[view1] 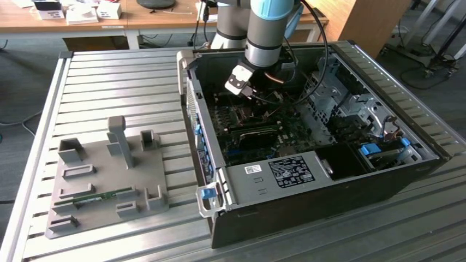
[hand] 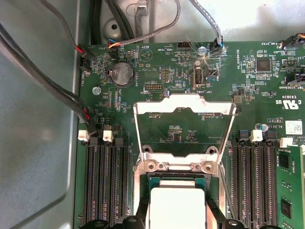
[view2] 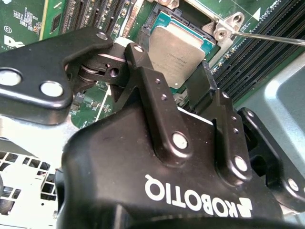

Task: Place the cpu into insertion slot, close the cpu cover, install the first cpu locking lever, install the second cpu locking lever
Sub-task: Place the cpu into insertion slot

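Arm [view1: 263,33] vertical, reaching down into the case [view1: 378,180]. Gripper [view1: 246,87] directly above the socket [hand: 153,177]. Jaws closed to chip width, fingertips [view2: 137,48] on two opposite edges of the cpu [hand: 177,206]. The cpu lies flat in the socket, face up, edges parallel to the memory slots [hand: 102,181]. The cpu cover [hand: 185,101] is open, hinged at the socket edge.

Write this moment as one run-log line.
gripper: over cpu | cpu: sitting in socket | cover: open, swung back off socket
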Tool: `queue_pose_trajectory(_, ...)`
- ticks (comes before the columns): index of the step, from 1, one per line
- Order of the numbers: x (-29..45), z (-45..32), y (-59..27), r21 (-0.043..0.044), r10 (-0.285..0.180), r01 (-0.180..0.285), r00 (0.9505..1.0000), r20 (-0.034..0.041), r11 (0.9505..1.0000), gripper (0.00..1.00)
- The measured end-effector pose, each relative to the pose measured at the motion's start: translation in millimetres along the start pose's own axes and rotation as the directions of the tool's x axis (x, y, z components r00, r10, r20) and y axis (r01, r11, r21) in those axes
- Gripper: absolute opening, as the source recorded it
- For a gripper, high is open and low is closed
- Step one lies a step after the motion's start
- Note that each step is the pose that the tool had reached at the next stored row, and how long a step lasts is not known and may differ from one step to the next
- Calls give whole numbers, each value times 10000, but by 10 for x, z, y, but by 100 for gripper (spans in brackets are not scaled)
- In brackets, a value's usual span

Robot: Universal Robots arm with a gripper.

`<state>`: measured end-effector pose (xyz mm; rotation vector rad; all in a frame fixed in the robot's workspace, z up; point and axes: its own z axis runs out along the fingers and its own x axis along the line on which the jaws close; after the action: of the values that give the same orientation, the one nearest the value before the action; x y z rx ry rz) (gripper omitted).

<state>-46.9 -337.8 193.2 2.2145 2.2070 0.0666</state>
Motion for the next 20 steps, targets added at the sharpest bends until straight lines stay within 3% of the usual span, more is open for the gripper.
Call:
queue_pose_trajectory(7,0,2,0,-6,290,-290,9996,12,9996,54)
queue_pose_trajectory(20,-1,15,-3,-5,299,-299,9996,13,9996,54)
